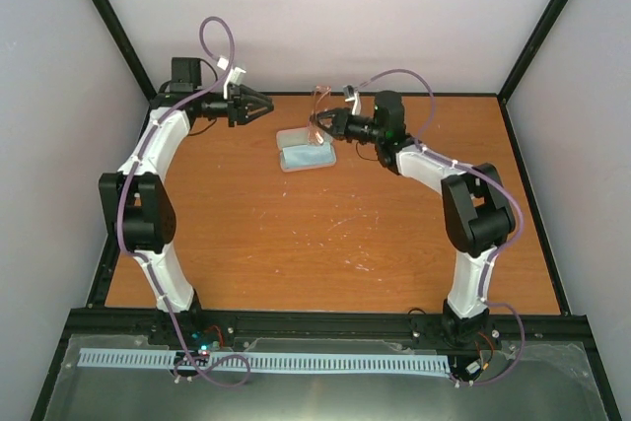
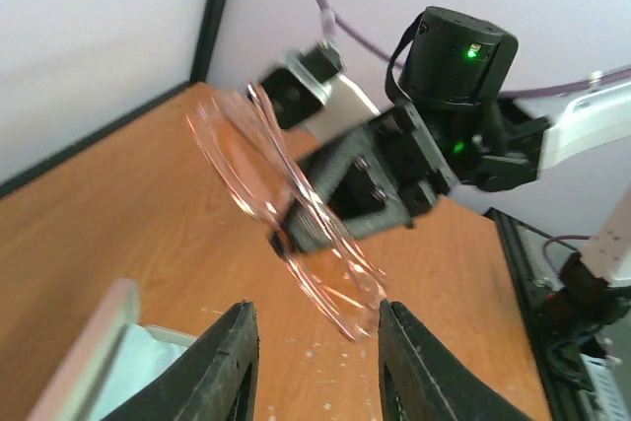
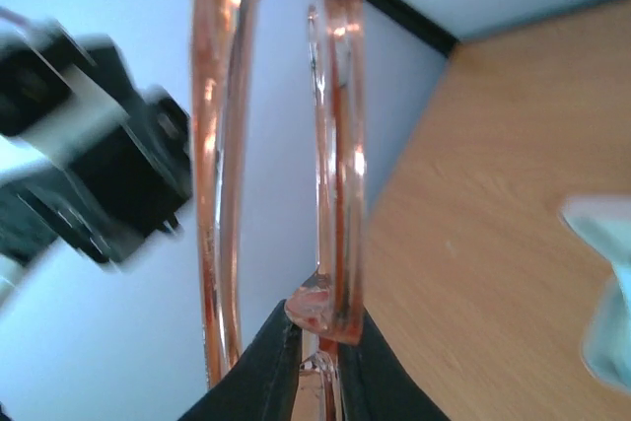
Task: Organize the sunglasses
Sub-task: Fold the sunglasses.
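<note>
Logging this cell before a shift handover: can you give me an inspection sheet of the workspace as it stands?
Surface: wooden table, pale scuffs near the middle.
Job's things: sunglasses held in the air, off the surface; case below, apparently open, light blue cloth inside.
Clutter: nothing seen.
Grippers: right gripper shut on the sunglasses; left gripper open, empty, facing them.
Cables: purple cable looped along each arm, clear of the glasses.
Surroundings: pale walls, black frame posts.

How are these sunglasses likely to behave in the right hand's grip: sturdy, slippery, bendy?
Probably light and fragile: the sunglasses have a thin, see-through frame. The right hand pinches one narrow glossy spot, so they may pivot or slip. Their slim side arms likely flex.
</note>
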You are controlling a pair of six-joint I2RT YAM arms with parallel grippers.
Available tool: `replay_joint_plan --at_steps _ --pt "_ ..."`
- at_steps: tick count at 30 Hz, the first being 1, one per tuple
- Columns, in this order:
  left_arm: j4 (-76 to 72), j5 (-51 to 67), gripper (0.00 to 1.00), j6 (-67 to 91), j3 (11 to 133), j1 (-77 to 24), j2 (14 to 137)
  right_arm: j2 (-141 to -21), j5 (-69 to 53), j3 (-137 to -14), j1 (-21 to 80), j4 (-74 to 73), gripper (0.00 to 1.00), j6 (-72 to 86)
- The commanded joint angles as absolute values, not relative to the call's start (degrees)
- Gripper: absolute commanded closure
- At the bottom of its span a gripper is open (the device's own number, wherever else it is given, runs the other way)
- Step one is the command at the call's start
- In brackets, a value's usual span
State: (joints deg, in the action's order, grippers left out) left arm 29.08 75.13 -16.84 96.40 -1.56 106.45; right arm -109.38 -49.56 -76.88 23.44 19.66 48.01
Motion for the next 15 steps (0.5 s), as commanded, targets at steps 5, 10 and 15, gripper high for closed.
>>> replay_joint_plan --at_steps 5,10,15 --pt "33.64 76.85 0.64 -16.28 93.34 -4.27 106.30 -124.91 -32.39 -74.75 24.08 93.08 0.97 88.86" --pt "27.76 75.05 0.59 -10.58 91.94 -6.15 106.61 -128.09 -31.37 -77.14 25.25 96.06 0.97 92.22" --pt "25.84 73.35 0.59 -8.74 93.05 -7.15 108.37 -128.01 -33.72 -77.82 25.80 96.07 0.97 92.97"
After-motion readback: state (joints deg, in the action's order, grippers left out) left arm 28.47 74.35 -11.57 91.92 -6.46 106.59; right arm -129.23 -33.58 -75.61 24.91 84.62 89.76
